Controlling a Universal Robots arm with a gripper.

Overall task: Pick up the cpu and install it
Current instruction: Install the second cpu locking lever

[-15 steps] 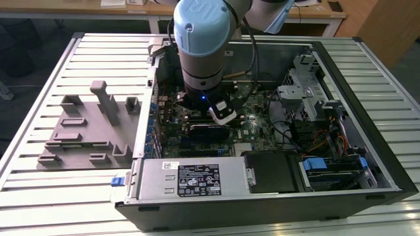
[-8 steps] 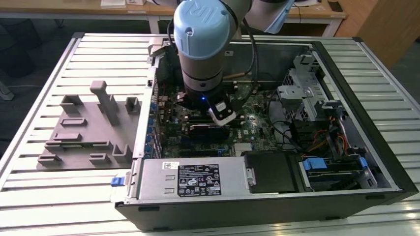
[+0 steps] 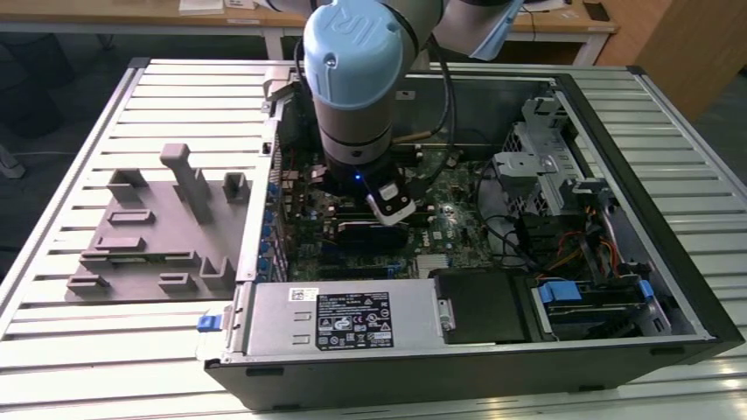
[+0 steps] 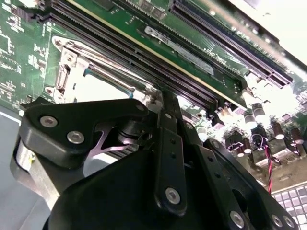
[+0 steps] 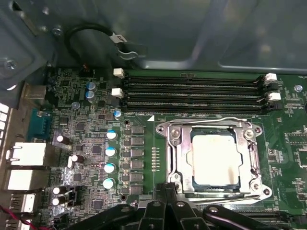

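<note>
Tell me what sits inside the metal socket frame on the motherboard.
The cpu lies flat inside the socket frame, its silvery top plate showing. Whatever is beneath the chip is covered. The tool's black linkage hides the frame's near edge.

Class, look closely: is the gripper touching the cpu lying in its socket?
Cannot tell. In the first wrist view the gripper reaches the socket frame's edge beside the cpu, but no clear contact or gap shows.

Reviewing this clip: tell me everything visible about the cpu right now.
In the first wrist view the cpu is a flat square chip with a pale silvery metal top, lying level in the motherboard's socket, framed by the metal retention bracket. Nothing grips it; the end effector hangs close beside the socket. A bright corner of the cpu shows in the second wrist view.
</note>
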